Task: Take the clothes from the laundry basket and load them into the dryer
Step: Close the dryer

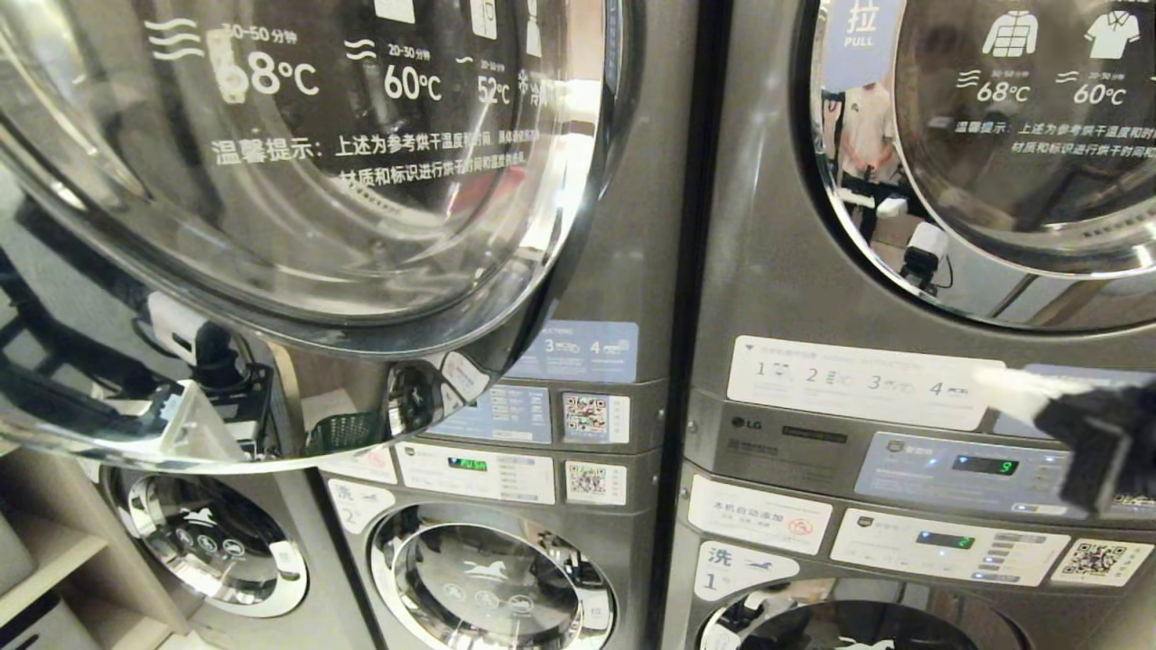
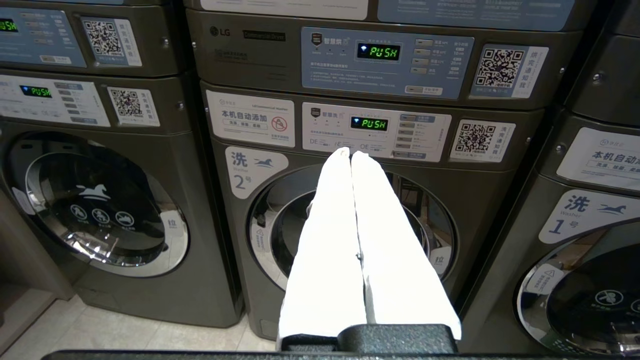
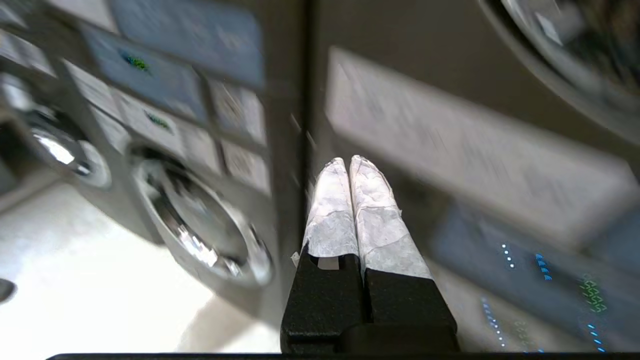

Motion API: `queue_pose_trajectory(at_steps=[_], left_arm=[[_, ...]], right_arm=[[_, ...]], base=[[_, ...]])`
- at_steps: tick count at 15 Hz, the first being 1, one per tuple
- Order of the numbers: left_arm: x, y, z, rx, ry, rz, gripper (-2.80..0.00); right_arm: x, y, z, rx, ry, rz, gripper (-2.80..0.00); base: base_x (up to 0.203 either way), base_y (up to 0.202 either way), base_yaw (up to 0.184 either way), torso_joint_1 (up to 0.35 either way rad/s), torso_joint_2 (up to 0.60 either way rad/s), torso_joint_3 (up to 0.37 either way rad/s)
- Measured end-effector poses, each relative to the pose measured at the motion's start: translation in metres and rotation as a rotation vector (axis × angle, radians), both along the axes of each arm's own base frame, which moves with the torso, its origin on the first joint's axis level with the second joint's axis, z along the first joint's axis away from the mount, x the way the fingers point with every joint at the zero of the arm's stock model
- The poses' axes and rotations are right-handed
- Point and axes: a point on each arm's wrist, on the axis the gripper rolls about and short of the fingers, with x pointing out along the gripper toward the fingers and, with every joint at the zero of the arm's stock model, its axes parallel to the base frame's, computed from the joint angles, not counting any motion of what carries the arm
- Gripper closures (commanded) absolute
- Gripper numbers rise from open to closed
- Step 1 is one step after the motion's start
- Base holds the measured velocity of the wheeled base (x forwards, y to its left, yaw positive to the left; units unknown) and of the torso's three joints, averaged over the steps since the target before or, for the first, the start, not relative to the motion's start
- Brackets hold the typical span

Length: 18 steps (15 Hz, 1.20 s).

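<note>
The dryer's round glass door (image 1: 298,181) stands swung out toward me at the upper left, printed with temperatures. No clothes or laundry basket are directly in view. My right gripper (image 1: 989,386) reaches in from the right edge in front of the right-hand machine's instruction label, and its white-wrapped fingers (image 3: 372,200) are pressed together with nothing between them. My left gripper (image 2: 350,152) hangs low in front of washer number 2 (image 2: 350,225). It is shut and empty.
Grey stacked LG machines fill the view, dryers above and washers below, with control panels (image 1: 957,469) between them. A second dryer door (image 1: 993,162) at the upper right is closed. A wooden shelf (image 1: 45,551) stands at the lower left, above a light tiled floor (image 2: 100,330).
</note>
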Motion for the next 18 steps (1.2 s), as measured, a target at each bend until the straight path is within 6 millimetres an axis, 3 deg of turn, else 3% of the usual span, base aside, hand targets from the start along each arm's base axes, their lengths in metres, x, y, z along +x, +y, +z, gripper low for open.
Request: queue_pose_trajectory(at_steps=[3, 5, 8, 11, 18], left_arm=[[0.0, 0.0, 0.0, 0.0, 0.0, 0.0, 0.0], [0.0, 0.0, 0.0, 0.0, 0.0, 0.0, 0.0], [0.0, 0.0, 0.0, 0.0, 0.0, 0.0, 0.0], [0.0, 0.0, 0.0, 0.0, 0.0, 0.0, 0.0], [0.0, 0.0, 0.0, 0.0, 0.0, 0.0, 0.0]], right_arm=[[-0.072, -0.027, -0.056, -0.037, 0.03, -0.127, 0.0], [-0.106, -0.033, -0.089, -0.059, -0.015, -0.203, 0.0], [-0.14, -0.036, -0.128, -0.101, -0.086, -0.26, 0.0], [-0.154, -0.036, -0.149, -0.106, -0.115, -0.284, 0.0], [-0.159, -0.036, -0.152, -0.052, -0.168, -0.302, 0.0]], base=[[0.0, 0.0, 0.0, 0.0, 0.0, 0.0], [0.0, 0.0, 0.0, 0.0, 0.0, 0.0], [0.0, 0.0, 0.0, 0.0, 0.0, 0.0], [0.0, 0.0, 0.0, 0.0, 0.0, 0.0], [0.0, 0.0, 0.0, 0.0, 0.0, 0.0]])
